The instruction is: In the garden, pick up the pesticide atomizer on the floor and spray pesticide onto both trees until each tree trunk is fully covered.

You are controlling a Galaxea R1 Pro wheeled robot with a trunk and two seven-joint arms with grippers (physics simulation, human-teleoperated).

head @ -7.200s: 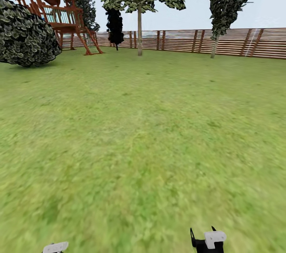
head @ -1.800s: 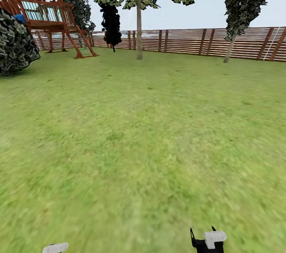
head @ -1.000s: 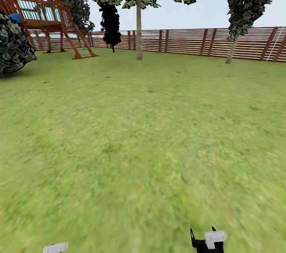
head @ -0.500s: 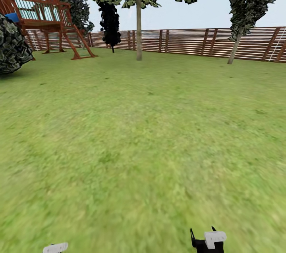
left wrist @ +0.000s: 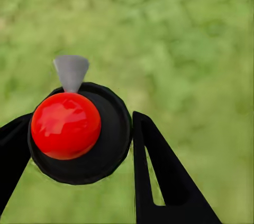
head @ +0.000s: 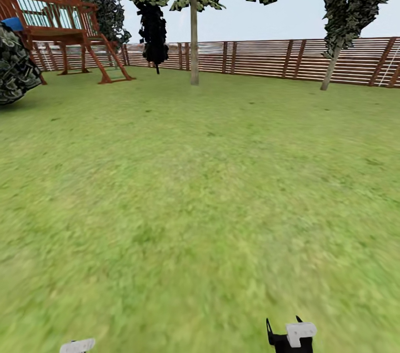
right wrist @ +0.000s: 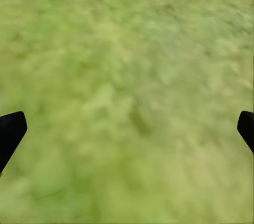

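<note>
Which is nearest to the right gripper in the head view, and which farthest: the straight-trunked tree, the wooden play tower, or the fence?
From the right gripper:
1. Straight-trunked tree, ahead across the lawn, slightly left.
2. Wooden play tower, far left, near the fence.
3. Fence, along the back edge behind both.

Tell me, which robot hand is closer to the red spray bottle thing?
Left. The left gripper has its black fingers on either side of the atomizer with its red top. The right gripper hangs open over bare grass, nothing between its fingertips.
</note>
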